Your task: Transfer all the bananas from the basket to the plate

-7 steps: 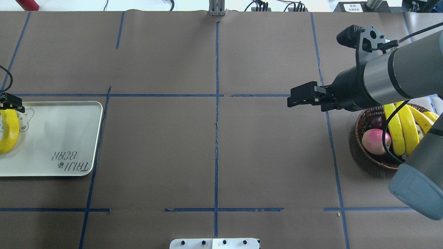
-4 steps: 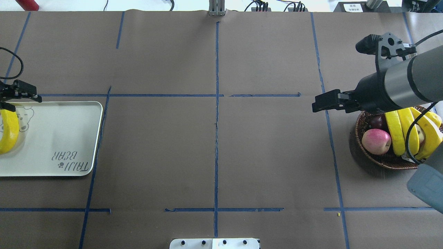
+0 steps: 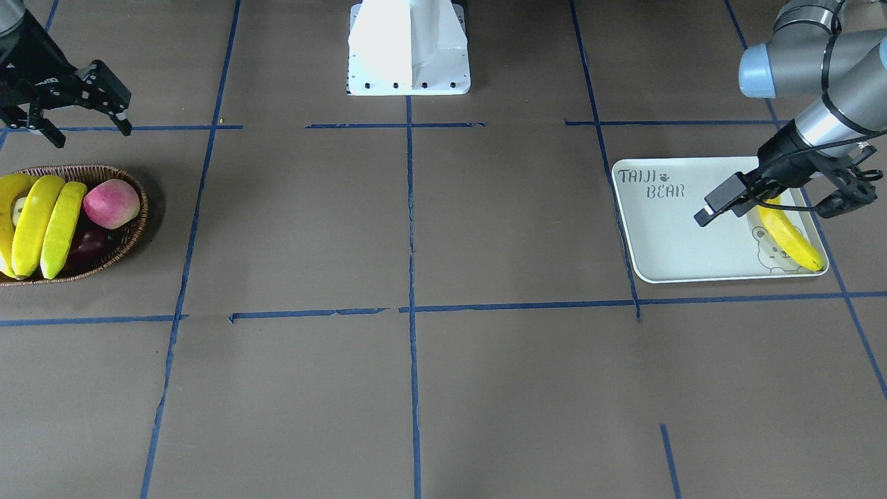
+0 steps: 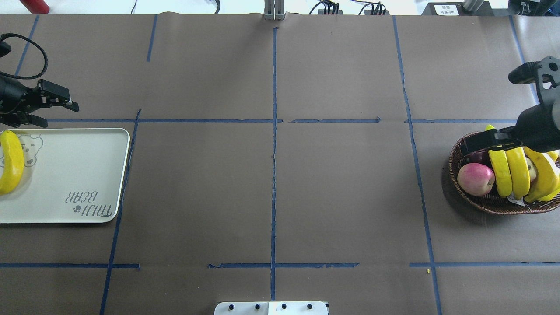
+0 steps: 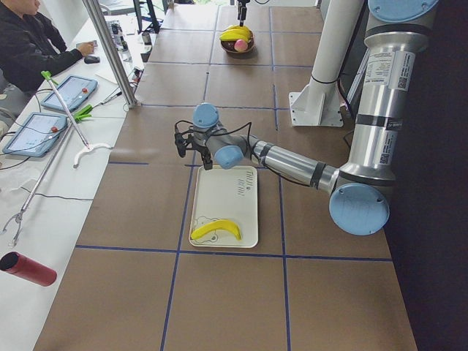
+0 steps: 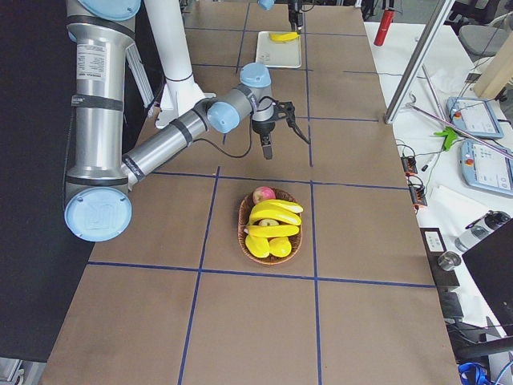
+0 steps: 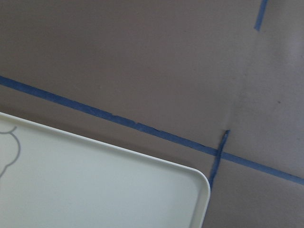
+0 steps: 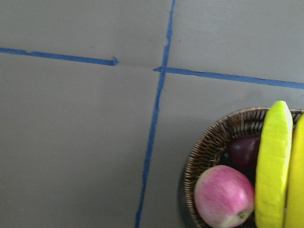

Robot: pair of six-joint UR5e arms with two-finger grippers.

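Here, 1 long curved yellow banana point(image 4: 11, 162) lies flat on the flat white rectangular plate point(image 4: 65, 170) with rounded corners. It sits at the end away from the grey "TAIJI BEAR" lettering point(image 4: 91, 204), across the bear outline point(image 3: 768, 256). The left gripper point(image 4: 61, 116) hangs raised by the plate's long edge farthest from the robot. Its 2 fingers are spread apart with nothing between them, clear of the banana. Its wrist camera looks down on 1 rounded corner of the plate and a crossing of blue tape lines point(image 7: 218, 153) on the brown paper-covered table point(image 4: 271, 188).

At the opposite end of the table sits the shallow oval brown woven wicker basket point(image 4: 481, 204). 3 more yellow bananas point(image 4: 518, 173) lie side by side in it, their ends reaching over the rim. The one next to the round pink-red apple point(image 4: 476, 179) is paler, with a greenish tinge. A dark purple fruit point(image 8: 247, 151) is tucked low in the basket beside the apple. The right gripper point(image 3: 93, 137) hovers raised near the apple end of the basket, fingers wide apart and empty, touching no fruit.
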